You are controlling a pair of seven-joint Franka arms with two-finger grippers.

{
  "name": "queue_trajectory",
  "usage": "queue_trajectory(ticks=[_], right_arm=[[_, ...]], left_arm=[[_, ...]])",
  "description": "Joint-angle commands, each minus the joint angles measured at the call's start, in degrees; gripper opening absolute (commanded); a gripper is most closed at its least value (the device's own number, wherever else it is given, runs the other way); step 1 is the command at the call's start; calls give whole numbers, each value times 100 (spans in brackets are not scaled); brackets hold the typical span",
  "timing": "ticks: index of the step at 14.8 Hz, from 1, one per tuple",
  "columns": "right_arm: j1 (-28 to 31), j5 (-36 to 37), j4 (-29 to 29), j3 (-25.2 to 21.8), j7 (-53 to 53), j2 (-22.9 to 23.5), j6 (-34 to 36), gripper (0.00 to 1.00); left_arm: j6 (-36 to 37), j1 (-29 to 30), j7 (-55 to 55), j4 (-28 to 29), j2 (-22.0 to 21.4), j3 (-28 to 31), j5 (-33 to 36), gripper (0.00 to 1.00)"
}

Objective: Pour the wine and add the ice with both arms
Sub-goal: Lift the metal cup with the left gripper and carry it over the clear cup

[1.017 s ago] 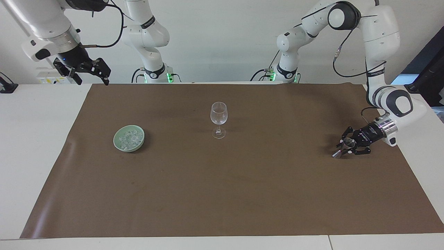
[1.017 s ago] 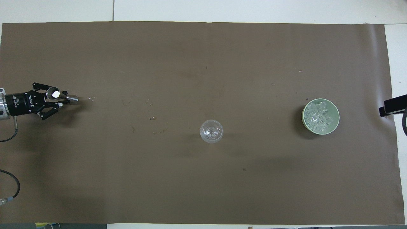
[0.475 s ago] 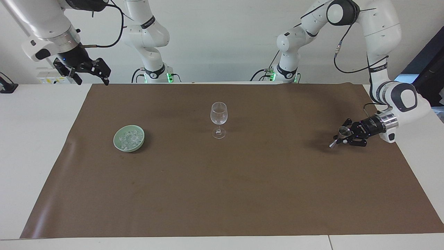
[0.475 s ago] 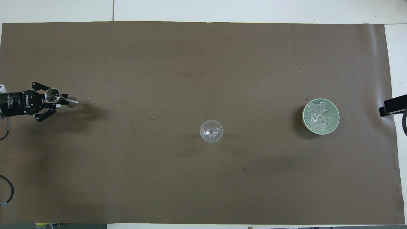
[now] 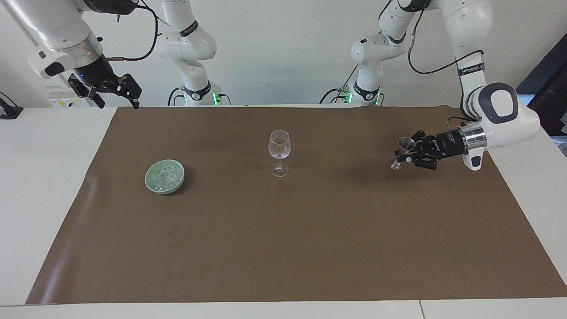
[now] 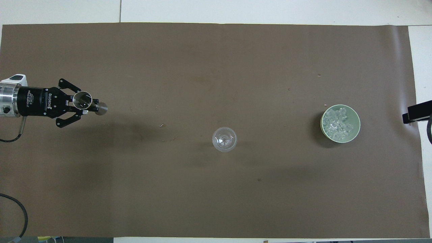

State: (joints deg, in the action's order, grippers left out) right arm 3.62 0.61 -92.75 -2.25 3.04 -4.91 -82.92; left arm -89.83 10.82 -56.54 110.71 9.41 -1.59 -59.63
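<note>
Covering the white surface (image 5: 44, 186), a brown mat (image 5: 283, 248) carries a bowl (image 5: 165, 176) of ice (image 5: 165, 178) and a glass (image 5: 279, 153), both well apart from the left hand (image 5: 409, 154) clenched on a metal cup (image 5: 402, 153); the right hand (image 5: 117, 88) waits released over the mat's corner.

The left arm reaches out with its forearm coming down steeply to the wrist, and the left gripper (image 5: 411, 154) points sideways toward the table's middle, raised in the air, its fingers closed on a small metal jigger (image 5: 402, 151). The right arm waits high at its own end, wrist angled downward, with the right gripper (image 5: 116, 91) hanging there, fingers spread apart.
</note>
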Motion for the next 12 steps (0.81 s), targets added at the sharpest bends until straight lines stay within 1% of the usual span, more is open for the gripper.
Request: queue_trajectory(ticks=[1,4,6,9,12], right_arm=[[78,-52,-147,31,100,-142,-48,100],[95,-52,-147,-3,91,-142,-48,100],[104,-52,-147,-12,100,-142,-48,100],[52,-52,-147,-12,74,-142,-57,100],[25,-52,-139,14,74,-133,-118,100]], left_arm=[[-70,-649,-313,285,-519,97,135,0],[-253,-1342,-751,232,-703,97,407,0],[-630,-1870,-1278,223,-792,80,688,0],[-1000,-2477,-1885,127,-818,54,829,0],[-1719,-3154,-2658,39,-783,45,1154,0]])
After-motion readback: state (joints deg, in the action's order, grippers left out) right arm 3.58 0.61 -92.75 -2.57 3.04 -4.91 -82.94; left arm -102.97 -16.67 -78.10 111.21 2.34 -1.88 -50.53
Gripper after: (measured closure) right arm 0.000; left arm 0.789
